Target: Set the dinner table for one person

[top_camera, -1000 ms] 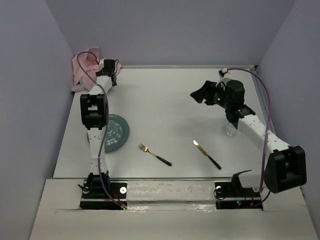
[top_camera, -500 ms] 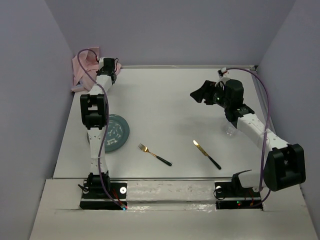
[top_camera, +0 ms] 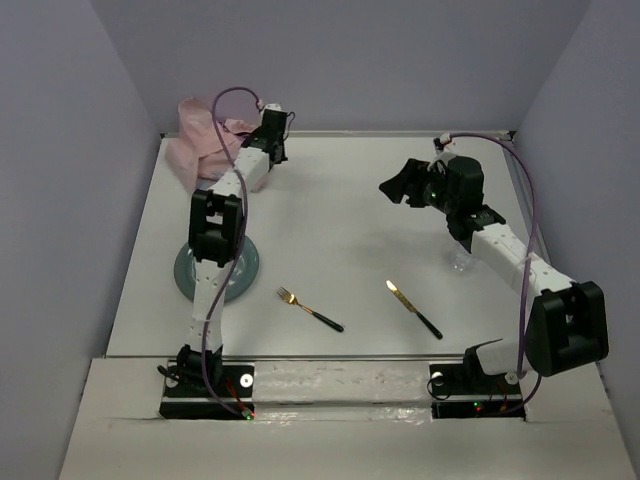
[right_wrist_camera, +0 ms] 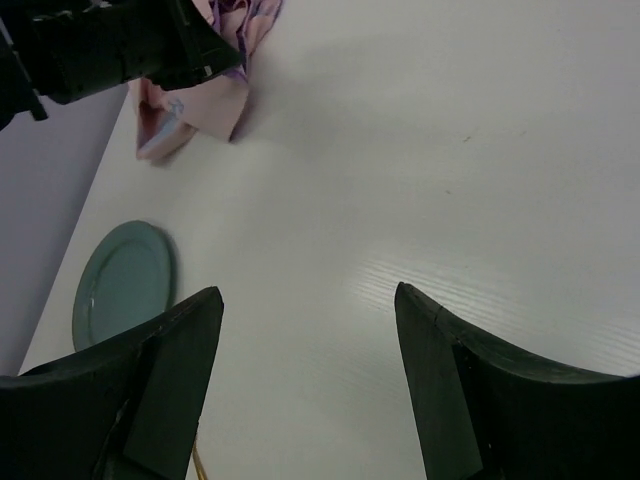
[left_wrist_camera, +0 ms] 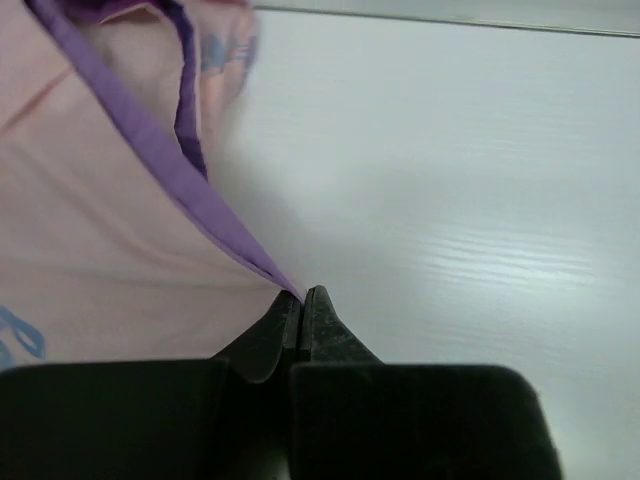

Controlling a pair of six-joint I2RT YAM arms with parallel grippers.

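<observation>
The dinner table (top_camera: pixel 340 220) is a plain white top. My left gripper (top_camera: pixel 248 135) is near the back left and is shut on the purple hem of a pink cloth (top_camera: pixel 205 145). The left wrist view shows the fingertips pressed together on that hem (left_wrist_camera: pixel 303 293), with the cloth (left_wrist_camera: pixel 90 220) spreading to their left. The cloth (right_wrist_camera: pixel 190 110) also shows in the right wrist view, hanging below the left gripper. My right gripper (top_camera: pixel 395 185) hovers over the back right of the table. It is open (right_wrist_camera: pixel 308 292) with nothing between its fingers.
A teal plate (top_camera: pixel 185 272) lies at the left, partly under the left arm, and shows as the plate (right_wrist_camera: pixel 120 285) in the right wrist view. A gold fork (top_camera: pixel 310 310) and a gold knife (top_camera: pixel 413 308), both black-handled, lie near the front. A clear glass (top_camera: pixel 460 262) stands beside the right forearm.
My left gripper has closed on the cloth's hem and swung right from the back left corner, pulling the cloth along. The right arm has barely moved.
</observation>
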